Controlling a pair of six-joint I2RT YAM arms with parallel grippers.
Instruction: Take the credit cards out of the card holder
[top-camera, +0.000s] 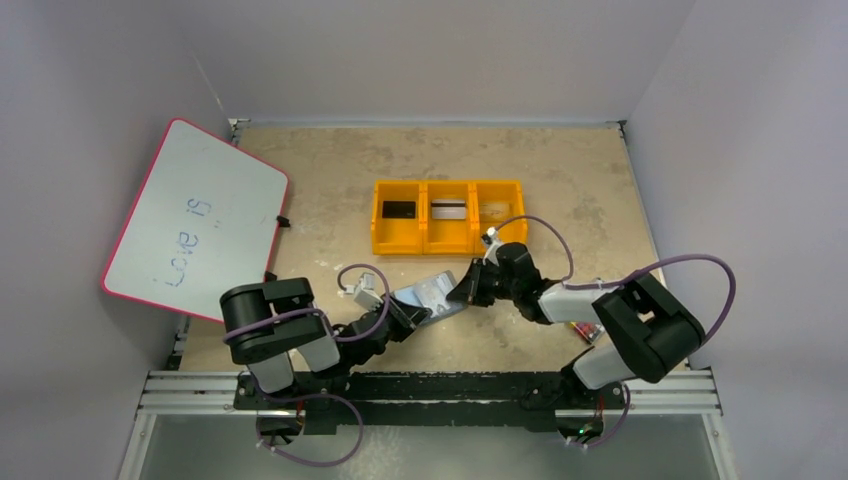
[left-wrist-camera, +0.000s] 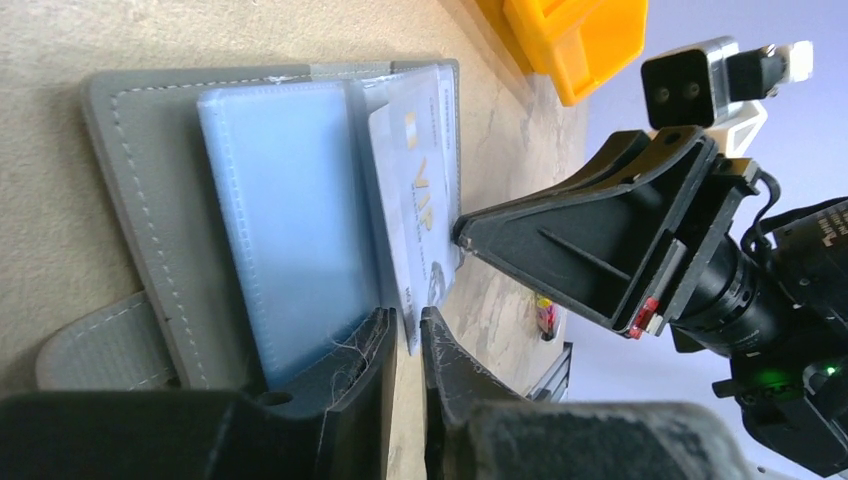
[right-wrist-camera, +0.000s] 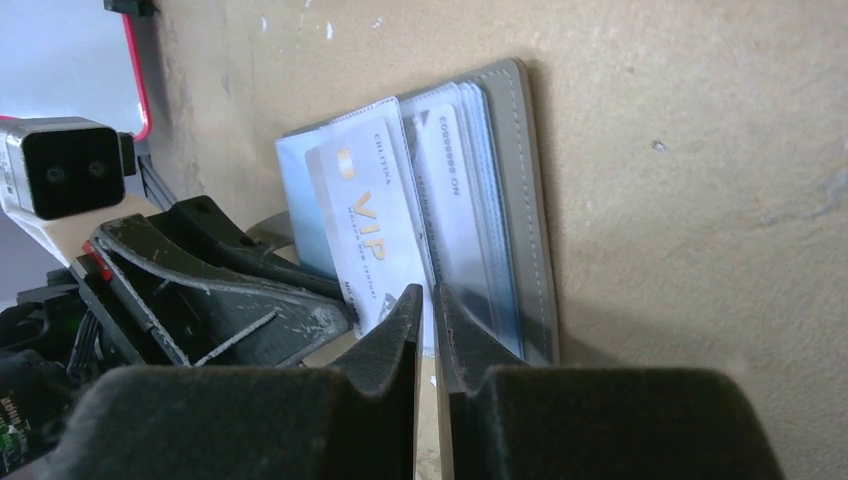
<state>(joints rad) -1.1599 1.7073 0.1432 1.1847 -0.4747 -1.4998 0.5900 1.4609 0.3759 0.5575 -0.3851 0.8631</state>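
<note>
Left pincer (left-wrist-camera: 405, 345): jaws nearly together, only a thin slit showing. Slit lines up with near edge of the VIP card (left-wrist-camera: 420, 190); one finger (left-wrist-camera: 345, 370) lies over the pale blue pocket. Whether it nips the edge: cannot tell.

Right pincer (right-wrist-camera: 425, 310): same narrow slit, tips set at a clear sleeve edge beside the VIP card. In the left wrist view its tip touches the card's side edge. Hold on anything: cannot tell.

Both pincers meet over the card holder (left-wrist-camera: 140, 180), one from each side. Holder lies open and flat on the bench (top-camera: 560, 170), grey stitched border outward, blue-grey pockets up, snap tab (left-wrist-camera: 95, 345) sticking out on the left arm's side. VIP card pale with gold letters, sitting in a pocket, partly slid out. A second pale card (right-wrist-camera: 450, 190) with printed digits is tucked in the next sleeve.

Holder sits between the near edge and the yellow bin (top-camera: 448, 243), which is mid-bench. Bin compartments: black card (top-camera: 400, 209) left, silver-white card (top-camera: 450, 210) middle, pale card (top-camera: 492, 210) right.

Whiteboard (top-camera: 195, 225), pink-rimmed, reading "Love is", overhangs the left edge.
</note>
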